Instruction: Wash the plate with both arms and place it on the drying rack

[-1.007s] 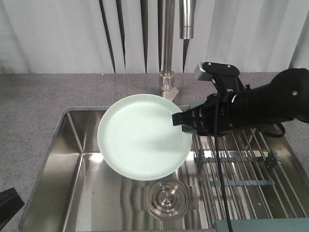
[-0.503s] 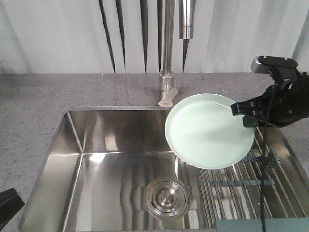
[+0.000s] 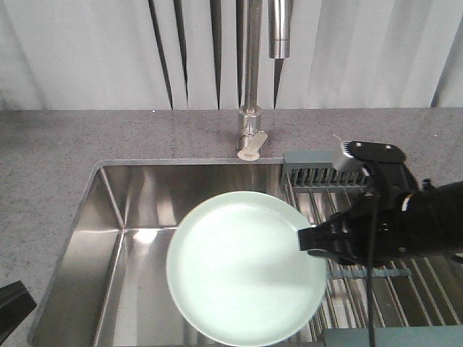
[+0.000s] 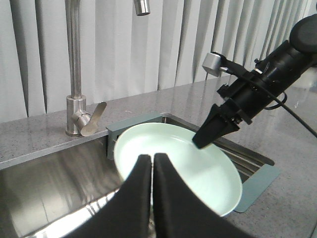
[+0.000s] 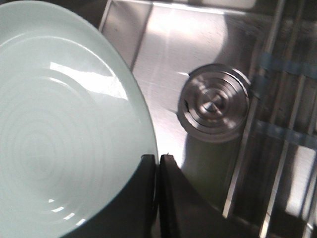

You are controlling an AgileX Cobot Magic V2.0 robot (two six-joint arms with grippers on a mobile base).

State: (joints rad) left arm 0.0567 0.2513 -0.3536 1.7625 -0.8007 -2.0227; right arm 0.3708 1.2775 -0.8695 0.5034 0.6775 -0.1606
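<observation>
The pale mint-green plate (image 3: 239, 278) hangs nearly flat over the front of the sink, and its right side reaches the drying rack (image 3: 311, 177). My right gripper (image 3: 304, 240) is shut on the plate's right rim; in the right wrist view its fingers (image 5: 148, 198) pinch the edge of the plate (image 5: 59, 124). My left gripper (image 4: 152, 157) is shut with nothing between its fingers, well away from the plate (image 4: 188, 163). Only a black part of the left arm (image 3: 11, 307) shows at the front left corner.
The steel sink (image 3: 137, 210) lies below the plate, and its drain (image 5: 214, 106) shows in the right wrist view. The faucet (image 3: 249, 72) stands behind it. The rack's rods (image 5: 282, 114) run along the right side. Grey stone counter (image 3: 51, 166) surrounds the basin.
The right gripper carried the plate from the sink's back to the right over the rack, then down and left to the front of the sink. The left arm part has not moved.
</observation>
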